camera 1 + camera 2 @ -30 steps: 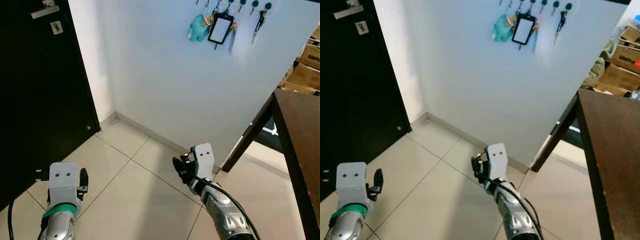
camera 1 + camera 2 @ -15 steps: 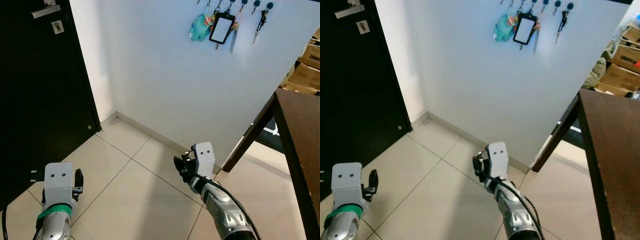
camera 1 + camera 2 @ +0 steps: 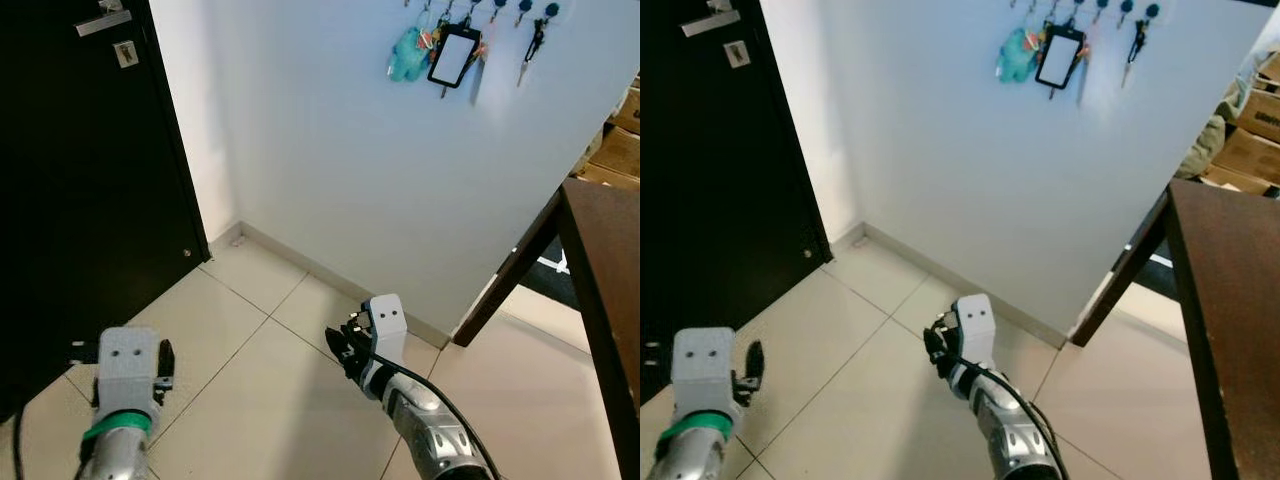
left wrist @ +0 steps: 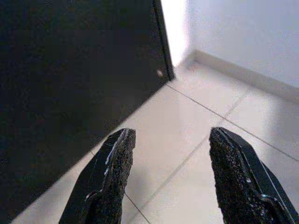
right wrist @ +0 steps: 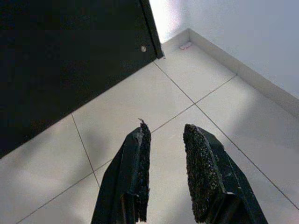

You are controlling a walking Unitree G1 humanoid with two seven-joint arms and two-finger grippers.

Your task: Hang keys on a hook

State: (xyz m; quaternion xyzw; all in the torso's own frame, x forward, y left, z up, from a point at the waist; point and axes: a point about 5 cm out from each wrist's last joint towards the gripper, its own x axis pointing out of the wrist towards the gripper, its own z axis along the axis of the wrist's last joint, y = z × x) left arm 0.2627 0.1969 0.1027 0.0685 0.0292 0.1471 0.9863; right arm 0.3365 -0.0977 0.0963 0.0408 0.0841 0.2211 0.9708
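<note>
Since the earlier frame the right gripper (image 3: 345,350) has dropped lower and shifted toward 9 o'clock in the head view; the whole scene has also slid slightly, so the camera has moved as well. The left gripper (image 3: 165,358) sits at about 7 o'clock, high over the tiled floor (image 3: 250,400) beside the black door (image 3: 90,190). Its jaws stand well apart, with nothing between them. The right gripper's jaws stand a narrow gap apart, also holding nothing.

The keys (image 3: 535,42) hang on the white wall (image 3: 350,170) at about 1 o'clock, on a row of hooks (image 3: 497,8) at the top edge. Along the same row hang a teal charm (image 3: 405,55) and a black-framed card tag (image 3: 453,57), just beside each other. A dark brown table (image 3: 610,270) stands at 3 o'clock, cardboard boxes (image 3: 620,140) behind it.
</note>
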